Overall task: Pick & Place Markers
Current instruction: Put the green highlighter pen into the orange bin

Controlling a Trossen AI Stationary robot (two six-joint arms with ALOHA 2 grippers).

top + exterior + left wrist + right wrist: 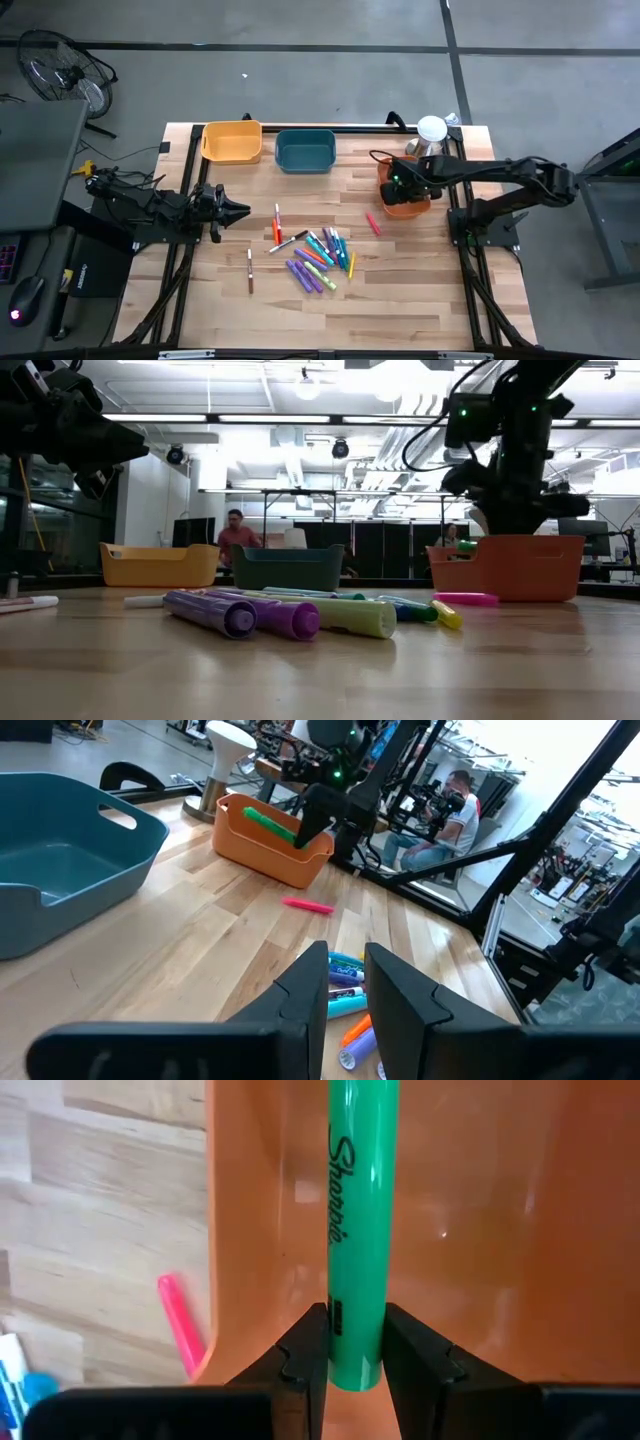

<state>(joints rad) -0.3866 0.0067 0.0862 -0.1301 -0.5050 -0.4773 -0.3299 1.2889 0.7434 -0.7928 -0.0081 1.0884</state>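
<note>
Clamped between the right gripper's fingers, a green marker hangs over the orange bin near the table's right edge, seemingly for dropping in; other markers lie mid-table, left gripper empty, jaws slightly apart, near the left edge

Green marker runs off the right wrist frame's top, so we can't see its far end. Person behind the teal bin is half hidden.

Three bins line the table's far edge, with markers scattered before them at centre.
</note>
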